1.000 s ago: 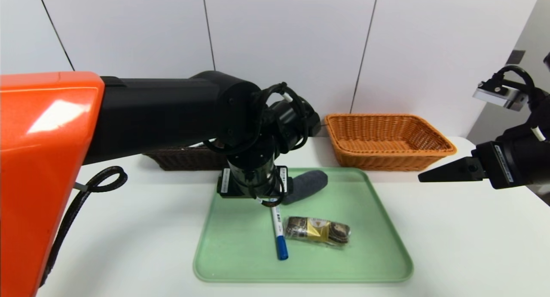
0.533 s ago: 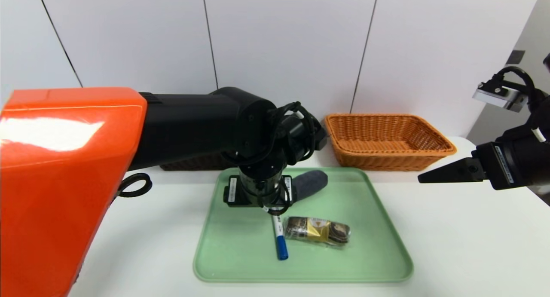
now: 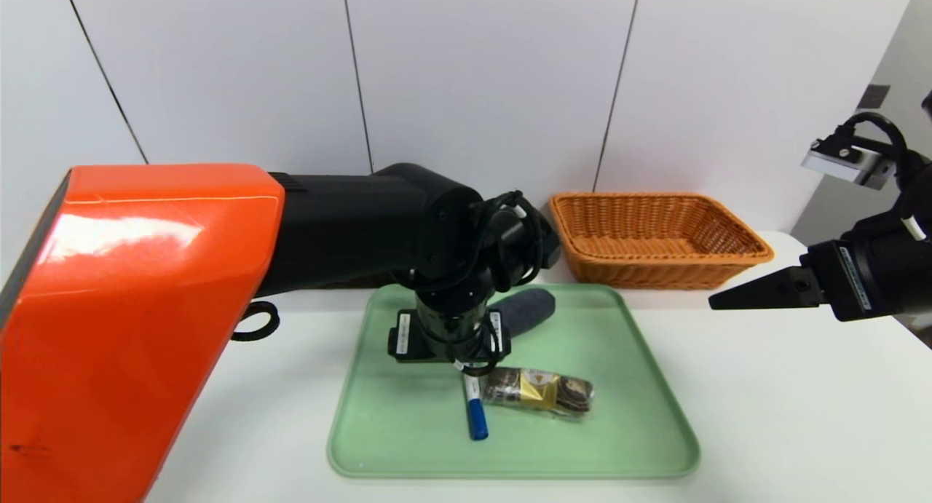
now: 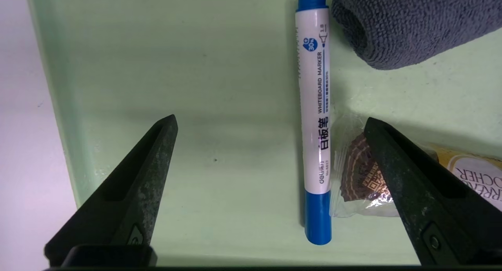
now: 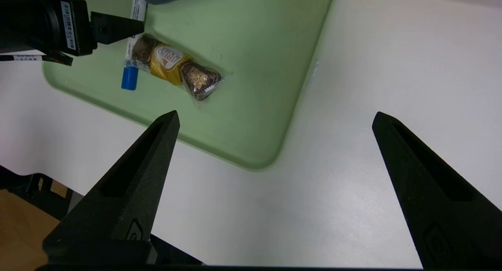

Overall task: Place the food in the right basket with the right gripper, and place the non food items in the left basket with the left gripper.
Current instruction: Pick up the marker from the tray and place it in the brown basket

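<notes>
Your target, a white whiteboard marker (image 4: pixel 315 118) with a blue cap, lies flat on the pale green tray (image 3: pixel 408 437), touching the clear wrapper of a gold and brown chocolate pack (image 3: pixel 539 390) on one side, with a rolled grey cloth (image 3: pixel 526 308) near its far end. All 3 items sit on the tray, so as far as you can judge nothing visible is sorted yet: the orange right basket (image 3: pixel 659 237) looks empty, and the left basket is hidden behind the arm. Your left claw (image 4: pixel 270 124) hovers over the marker with its jaws spread wide, holding nothing; the marker lies between the tips, nearer the one above the chocolate wrapper. Your right claw (image 5: pixel 274 118) hangs parked above the white table (image 3: pixel 786 416) beside the tray, also wide open and empty.
</notes>
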Robot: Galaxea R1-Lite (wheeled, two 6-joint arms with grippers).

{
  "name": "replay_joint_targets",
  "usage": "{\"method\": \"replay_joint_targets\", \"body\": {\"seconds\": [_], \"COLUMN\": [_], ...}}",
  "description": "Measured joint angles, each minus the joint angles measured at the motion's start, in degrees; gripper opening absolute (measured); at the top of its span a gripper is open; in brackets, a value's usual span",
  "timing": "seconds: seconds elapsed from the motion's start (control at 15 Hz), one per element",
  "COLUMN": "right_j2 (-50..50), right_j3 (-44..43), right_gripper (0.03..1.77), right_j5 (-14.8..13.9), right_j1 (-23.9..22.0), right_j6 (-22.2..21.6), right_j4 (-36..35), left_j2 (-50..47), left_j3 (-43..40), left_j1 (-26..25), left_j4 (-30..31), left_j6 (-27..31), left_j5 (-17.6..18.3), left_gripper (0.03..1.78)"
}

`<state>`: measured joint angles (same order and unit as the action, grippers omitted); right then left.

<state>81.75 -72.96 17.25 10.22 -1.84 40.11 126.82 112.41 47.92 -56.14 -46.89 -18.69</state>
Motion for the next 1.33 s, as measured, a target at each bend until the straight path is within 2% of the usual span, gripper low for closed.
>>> {"method": "replay_joint_targets", "body": {"seconds": [0.73,0.93,1.2,1.33], "right_j2": [0.0,0.0,-0.1,-0.1], "right_j3": [0.3,0.3,0.3,0.3], "right_gripper": [1.70,1.70,1.70,1.70], "right_j5": [0.0,0.0,0.0,0.0], "right_j1": [-0.1,-0.1,-0.1,-0.1], "right_j6": [0.1,0.1,0.1,0.1], "right_j4": [0.0,0.0,-0.1,-0.1], "left_j2": [2.6,2.8,2.8,2.8], "left_j3": [0.0,0.0,0.0,0.0], "left_j1": [-0.2,-0.2,-0.2,-0.2], "left_j4": [0.4,0.4,0.2,0.2], "left_j6": [0.1,0.0,0.1,0.1], "left_j5": [1.1,1.4,1.4,1.4], "left_gripper": [1.69,1.20,0.78,0.16]}}
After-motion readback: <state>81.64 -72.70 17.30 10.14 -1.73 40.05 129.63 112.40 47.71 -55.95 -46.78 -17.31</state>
